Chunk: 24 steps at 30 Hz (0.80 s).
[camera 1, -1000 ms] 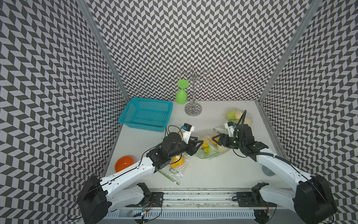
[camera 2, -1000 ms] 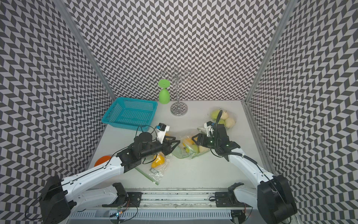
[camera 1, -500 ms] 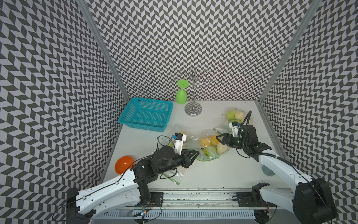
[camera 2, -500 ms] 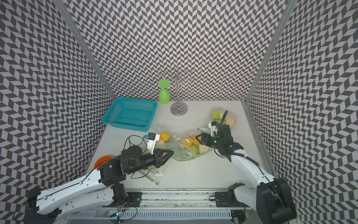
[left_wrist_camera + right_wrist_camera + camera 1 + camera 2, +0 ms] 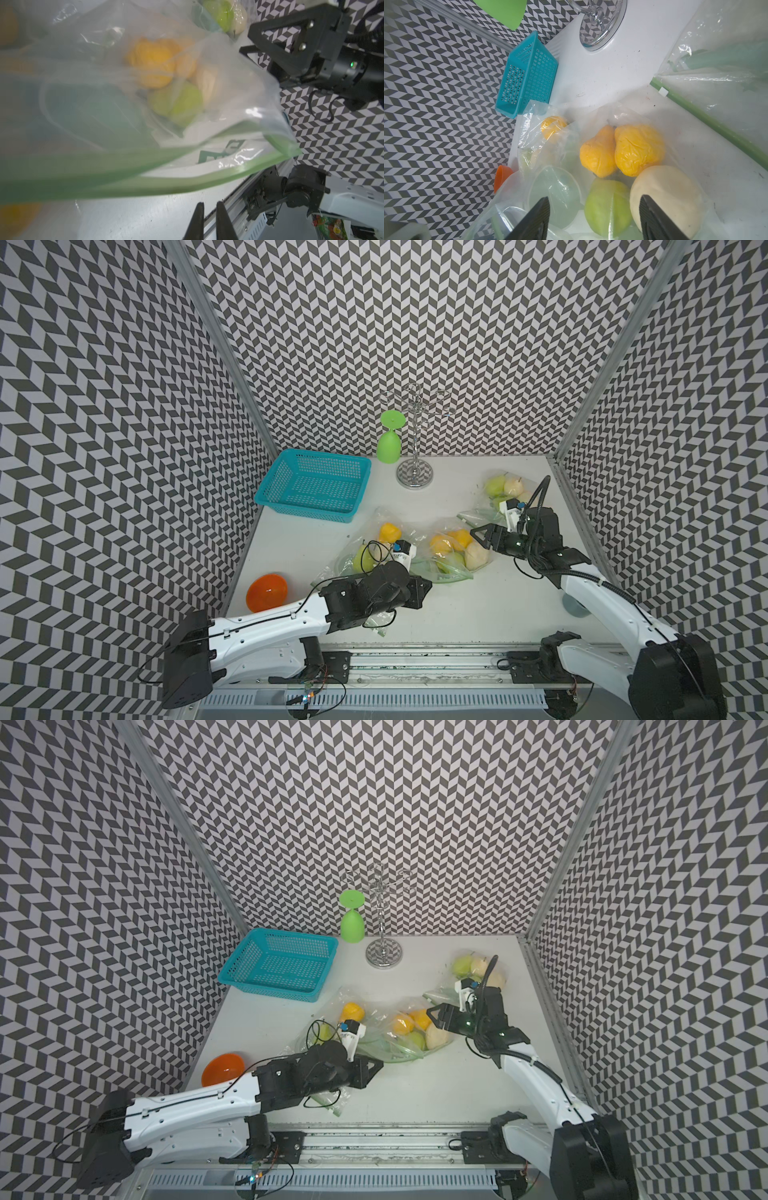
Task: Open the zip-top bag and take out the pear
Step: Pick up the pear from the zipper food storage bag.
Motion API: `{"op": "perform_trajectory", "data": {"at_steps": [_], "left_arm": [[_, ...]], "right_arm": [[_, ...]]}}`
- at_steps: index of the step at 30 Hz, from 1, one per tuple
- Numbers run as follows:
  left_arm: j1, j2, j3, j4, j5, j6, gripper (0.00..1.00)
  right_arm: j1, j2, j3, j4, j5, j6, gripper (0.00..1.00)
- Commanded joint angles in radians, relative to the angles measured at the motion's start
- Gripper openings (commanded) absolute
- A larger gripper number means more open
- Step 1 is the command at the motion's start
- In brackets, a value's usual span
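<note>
BENCH/ROOM: white bench [image 5: 519, 605] boxed in by black-and-white chevron walls [image 5: 415, 323]; teal mesh basket [image 5: 272, 487] and orange bowl [image 5: 267, 592] on its left side | BAG: clear zip-top bag with a green seal [image 5: 442, 576] mid-bench; yellow pears [image 5: 639, 147], green pear [image 5: 608, 205] and pale pear [image 5: 666, 191] inside | LEFT WRIST ONLY: seal strips parted; left fingers [image 5: 197, 220] narrow, nothing between them | RIGHT WRIST ONLY: right fingers [image 5: 537, 222] wide over the green pear

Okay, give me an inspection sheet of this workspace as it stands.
Surface: white table, lightly scuffed.
Job's things: middle zip-top bag holds yellow, green and beige pears; its green zip strip looks parted.
Clutter: second fruit bag, third fruit bag, teal basket, orange bowl, inverted green goblet, metal stand.
Pincers: left pincer nearly closed, nothing between its fingers, beside the zip strip; right pincer open over the pears.
Cables: black cable arcs above the right wrist; no snag seen.
Surroundings: chevron walls, front rail.
</note>
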Motion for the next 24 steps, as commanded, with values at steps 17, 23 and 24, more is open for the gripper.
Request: {"op": "perform_trajectory", "data": {"at_steps": [17, 23, 24], "left_arm": [[0.141, 0.229, 0.072, 0.204, 0.09, 0.143, 0.18], [0.164, 0.304, 0.055, 0.226, 0.032, 0.186, 0.35], [0.169, 0.313, 0.042, 0.237, 0.033, 0.19, 0.38]], "right_arm": [[-0.009, -0.003, -0.069, 0.022, 0.042, -0.057, 0.69], [-0.008, -0.044, -0.157, 0.025, 0.051, -0.055, 0.68], [-0.005, -0.047, -0.162, 0.027, 0.04, -0.055, 0.68]]}}
